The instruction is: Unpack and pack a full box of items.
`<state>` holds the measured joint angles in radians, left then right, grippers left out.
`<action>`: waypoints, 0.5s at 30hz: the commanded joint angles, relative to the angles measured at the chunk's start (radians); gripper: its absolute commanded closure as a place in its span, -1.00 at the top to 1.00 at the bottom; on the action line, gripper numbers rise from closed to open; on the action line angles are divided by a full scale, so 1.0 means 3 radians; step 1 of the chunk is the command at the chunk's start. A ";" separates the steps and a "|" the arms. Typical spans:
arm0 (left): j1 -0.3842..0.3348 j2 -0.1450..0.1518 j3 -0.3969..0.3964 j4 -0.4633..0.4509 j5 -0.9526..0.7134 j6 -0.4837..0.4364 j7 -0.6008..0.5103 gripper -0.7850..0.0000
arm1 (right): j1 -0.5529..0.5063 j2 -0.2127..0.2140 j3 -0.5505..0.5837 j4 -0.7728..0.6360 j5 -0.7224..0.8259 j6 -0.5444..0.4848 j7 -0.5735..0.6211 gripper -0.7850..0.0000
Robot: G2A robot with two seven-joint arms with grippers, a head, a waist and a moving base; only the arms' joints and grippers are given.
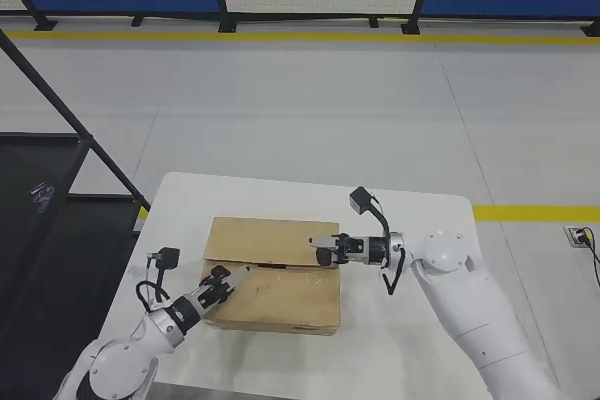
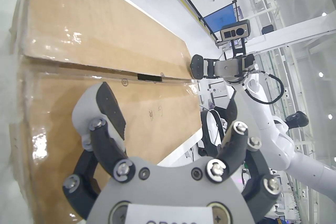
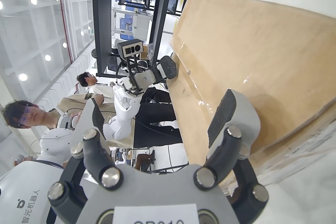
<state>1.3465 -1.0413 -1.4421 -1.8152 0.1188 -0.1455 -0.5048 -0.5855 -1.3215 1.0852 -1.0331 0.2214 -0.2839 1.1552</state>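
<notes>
A closed cardboard box lies in the middle of the white table, its top flaps meeting at a seam under clear tape, with a small dark gap in the seam. My left gripper is open at the box's left end, one finger over the top flap and the other past the edge. My right gripper is open at the box's right end by the seam, one pad lying against the cardboard. The left wrist view shows the right gripper at the box's far end. The right wrist view shows the left gripper at the opposite end.
The table has bare room to the right of the box and behind it. A black metal rack stands close to the table's left side. Open floor with a yellow line lies beyond.
</notes>
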 commanded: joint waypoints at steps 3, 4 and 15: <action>-0.0016 -0.0006 0.0015 0.0000 0.0025 -0.0001 0.0030 1.00 | -0.0036 0.0007 -0.0036 -0.0083 -0.0092 0.0083 -0.0056 1.00; -0.0015 -0.0007 0.0016 -0.0006 0.0034 -0.0007 0.0046 1.00 | -0.0050 0.0008 -0.0046 -0.0108 -0.0099 0.0094 -0.0062 1.00; 0.0250 0.0001 -0.0371 -0.0102 -0.0063 -0.0152 0.0401 1.00 | -0.0104 0.0022 -0.0099 -0.0133 -0.0123 0.0116 -0.0069 1.00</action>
<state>1.4054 -1.0420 -1.5326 -1.8430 0.1072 -0.1841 -0.3948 -0.6179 -1.3148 1.0562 -1.0762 0.1818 -0.2475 1.1330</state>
